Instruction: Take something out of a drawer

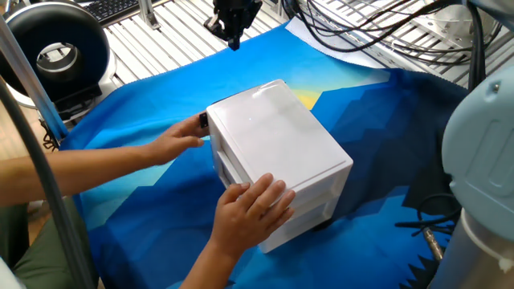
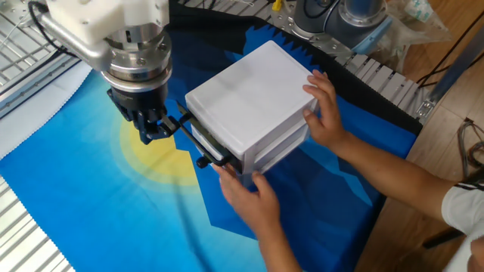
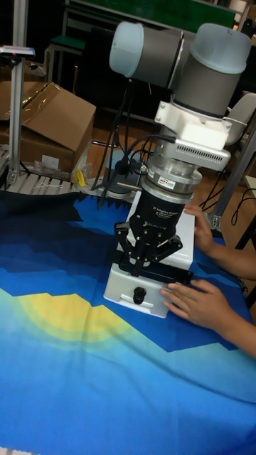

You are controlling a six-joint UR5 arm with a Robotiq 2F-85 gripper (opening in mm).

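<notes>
I see two hands on the drawer unit — moving risks striking them; gripper fingers look together, drawer shut.

The robot arm has light blue-grey rounded joints and a white wrist block with a row of vents. Below sits a ribbed silver ring, then the black gripper — its body carries small white lettering, too small to read. Black cables run beside it.
</notes>
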